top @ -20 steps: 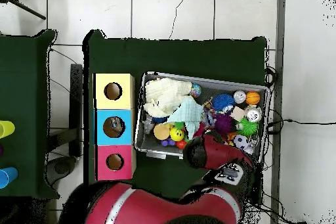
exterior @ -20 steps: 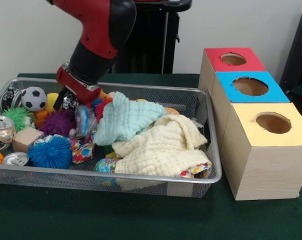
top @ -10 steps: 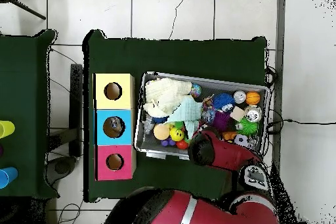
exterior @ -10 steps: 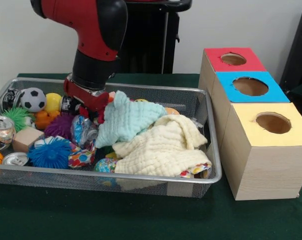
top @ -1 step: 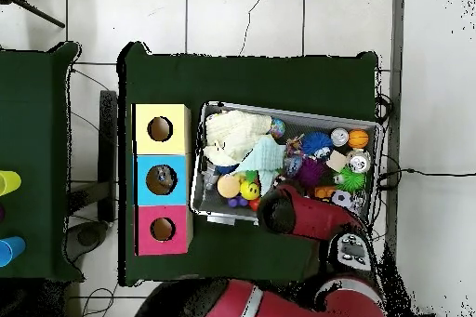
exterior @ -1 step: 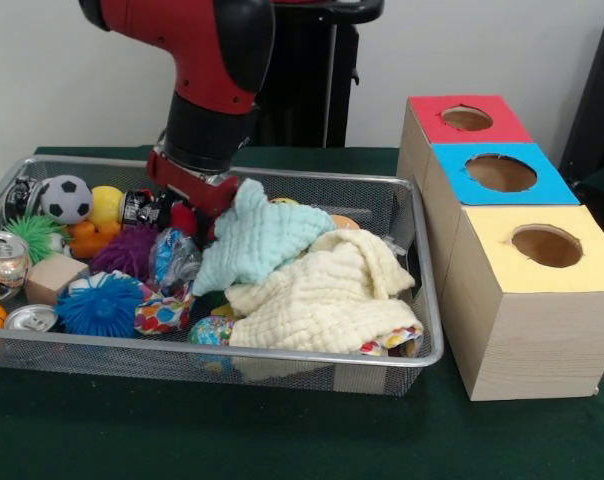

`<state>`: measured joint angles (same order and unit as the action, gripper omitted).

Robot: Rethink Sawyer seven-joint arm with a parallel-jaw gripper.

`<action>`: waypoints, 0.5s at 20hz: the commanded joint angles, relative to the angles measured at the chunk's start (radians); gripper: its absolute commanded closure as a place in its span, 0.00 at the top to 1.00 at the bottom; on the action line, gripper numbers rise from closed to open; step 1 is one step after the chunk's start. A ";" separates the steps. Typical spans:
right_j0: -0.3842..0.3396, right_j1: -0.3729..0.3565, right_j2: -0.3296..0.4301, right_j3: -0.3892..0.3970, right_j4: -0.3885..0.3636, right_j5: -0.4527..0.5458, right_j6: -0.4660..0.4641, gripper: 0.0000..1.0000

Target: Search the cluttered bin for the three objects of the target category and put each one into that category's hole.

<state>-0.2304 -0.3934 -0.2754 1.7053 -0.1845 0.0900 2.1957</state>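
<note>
Front view: gripper (exterior @ -1 step: 194, 205), finger state indiscernible, lowered beside the mint cloth (exterior @ -1 step: 257, 238) in the bin (exterior @ -1 step: 402, 205); search underway, target object to be located next.

Red arm (top @ -1 step: 302, 216) over bin (top @ -1 step: 290, 111) near edge; yellow cloth (top @ -1 step: 234, 131), mint cloth (top @ -1 step: 265, 157) beside boxes (top @ -1 step: 162, 178).

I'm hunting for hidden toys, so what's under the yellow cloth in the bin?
Under the yellow cloth, a multicolored patterned item peeks out at its front right edge and a patterned ball at its left. Anything deeper is covered.
</note>
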 commanded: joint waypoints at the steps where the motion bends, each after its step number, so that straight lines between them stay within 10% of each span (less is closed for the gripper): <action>1: 0.185 -0.069 -0.085 -0.046 -0.010 0.454 -0.027 1.00; 10: 0.146 -0.082 -0.034 -0.077 -0.046 0.386 -0.024 1.00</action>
<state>-0.0340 -0.4792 -0.3900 1.6678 -0.1852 0.4727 2.1957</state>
